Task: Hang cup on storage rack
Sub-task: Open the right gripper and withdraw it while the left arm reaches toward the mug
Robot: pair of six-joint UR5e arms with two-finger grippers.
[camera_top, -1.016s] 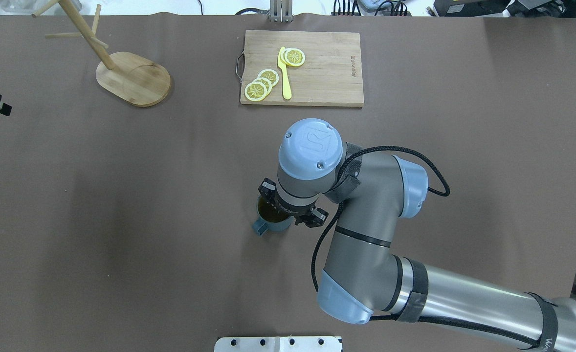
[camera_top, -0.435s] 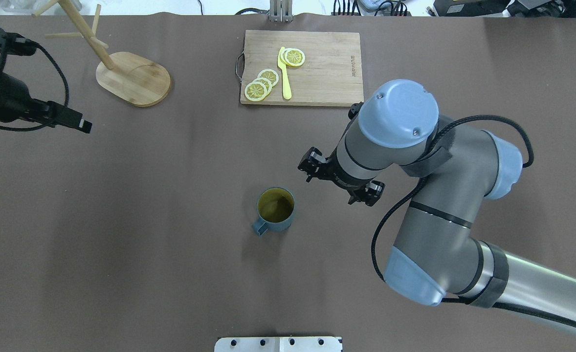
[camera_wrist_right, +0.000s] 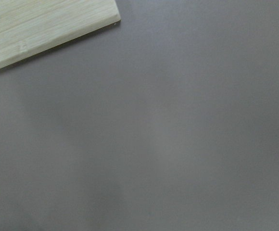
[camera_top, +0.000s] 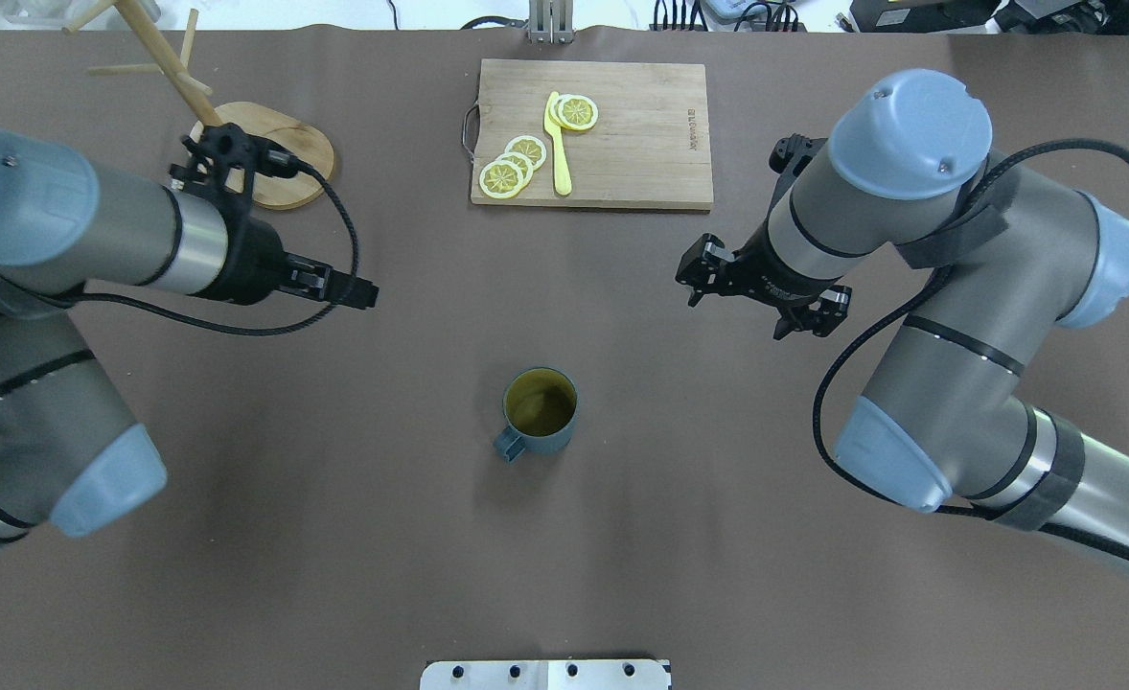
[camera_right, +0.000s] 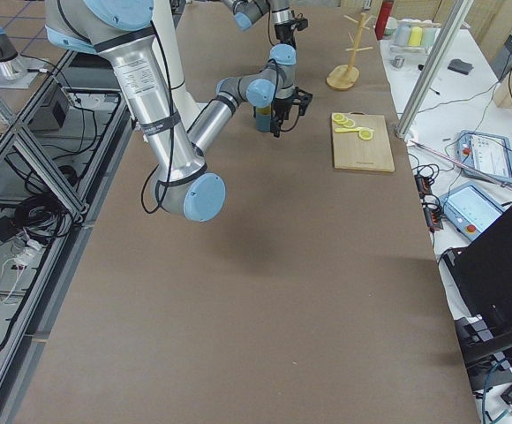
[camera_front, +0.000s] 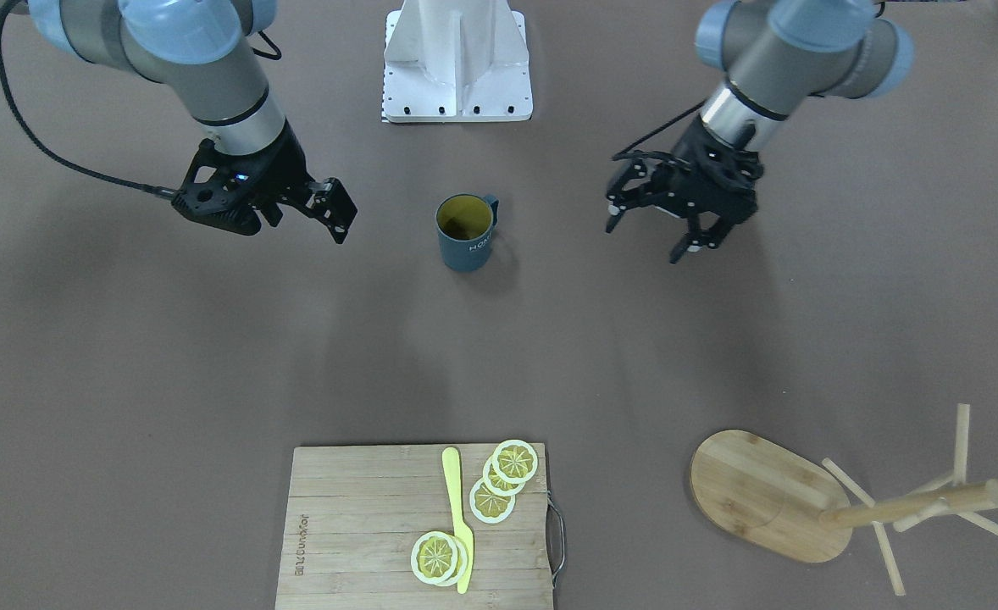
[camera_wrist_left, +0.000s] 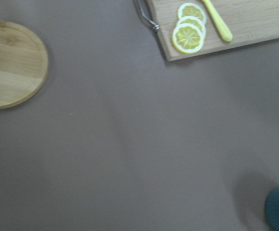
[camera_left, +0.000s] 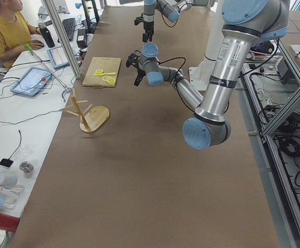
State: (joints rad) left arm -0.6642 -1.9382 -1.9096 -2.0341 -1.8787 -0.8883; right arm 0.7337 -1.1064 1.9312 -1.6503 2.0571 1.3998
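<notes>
Cup (camera_top: 540,410): upright on worktop (camera_top: 239,575), overhead frame centre, handle toward lower left, gripped by nothing.
Left gripper (camera_front: 650,233): jaws spread, empty; judged placed for pickup, being nearer the tree.
Right gripper (camera_top: 742,307): jaws spread, empty, held clear.
Bamboo mug tree (camera_top: 282,182): overhead upper left, pegs bare.

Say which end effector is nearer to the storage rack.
Left. The left end effector is between the storage rack and the cup; the right end effector is beyond the cup.
</notes>
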